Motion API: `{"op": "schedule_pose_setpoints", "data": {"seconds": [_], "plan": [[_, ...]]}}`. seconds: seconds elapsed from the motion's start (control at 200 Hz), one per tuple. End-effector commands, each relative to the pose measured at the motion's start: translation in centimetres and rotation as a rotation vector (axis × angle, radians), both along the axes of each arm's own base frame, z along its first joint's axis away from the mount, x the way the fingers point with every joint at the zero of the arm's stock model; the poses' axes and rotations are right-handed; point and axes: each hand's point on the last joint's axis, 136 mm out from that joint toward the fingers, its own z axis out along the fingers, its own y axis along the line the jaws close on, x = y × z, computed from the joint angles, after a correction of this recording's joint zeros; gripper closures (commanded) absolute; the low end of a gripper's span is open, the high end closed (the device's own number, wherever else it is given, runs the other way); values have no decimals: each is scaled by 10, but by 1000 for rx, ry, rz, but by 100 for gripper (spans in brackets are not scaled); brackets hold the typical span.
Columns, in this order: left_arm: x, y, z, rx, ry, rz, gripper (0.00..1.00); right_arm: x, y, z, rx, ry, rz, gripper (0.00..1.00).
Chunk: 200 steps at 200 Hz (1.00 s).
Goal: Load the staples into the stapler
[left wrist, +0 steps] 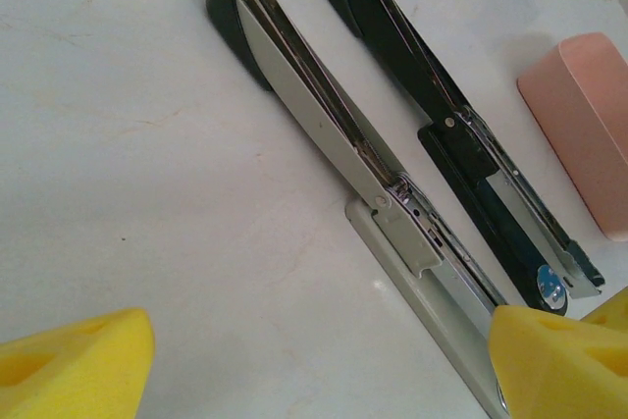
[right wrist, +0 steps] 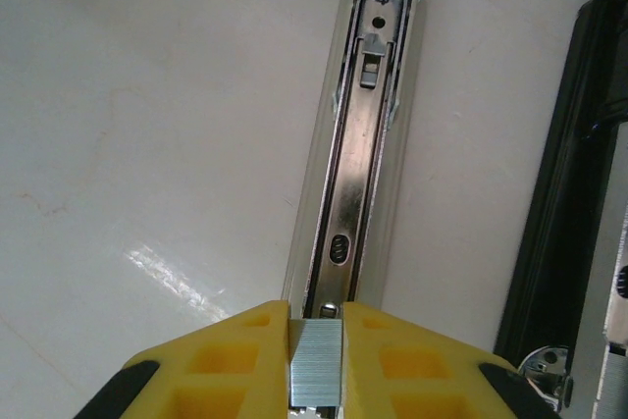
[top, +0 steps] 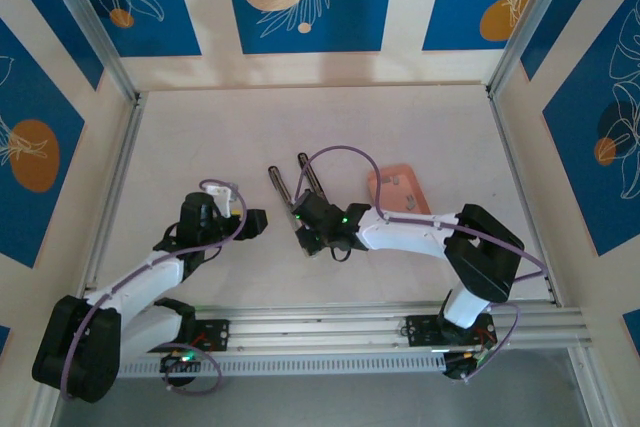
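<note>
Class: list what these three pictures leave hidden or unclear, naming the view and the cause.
- Strip length: right wrist view, right gripper fingers and the bottom edge cut it off.
- Tray contents: top view, too small to count.
- Stapler near end: left wrist view, left gripper finger and bottom edge hide it.
- Whether strip touches stapler: right wrist view, cannot tell height.
</note>
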Motion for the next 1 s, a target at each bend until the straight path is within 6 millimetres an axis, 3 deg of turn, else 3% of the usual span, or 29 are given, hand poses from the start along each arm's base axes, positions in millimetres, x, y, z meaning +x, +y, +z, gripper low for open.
{"op": "schedule_pose_setpoints", "data": {"seconds": [0.0,0.995], "plan": [[3,-1,10,17,-39,-11,12,-4,-1,-10,-12,29,-3,81],[2,-1,9,18,-35,-11,12,-16,-7,-19,-67,49,7,81]]}}
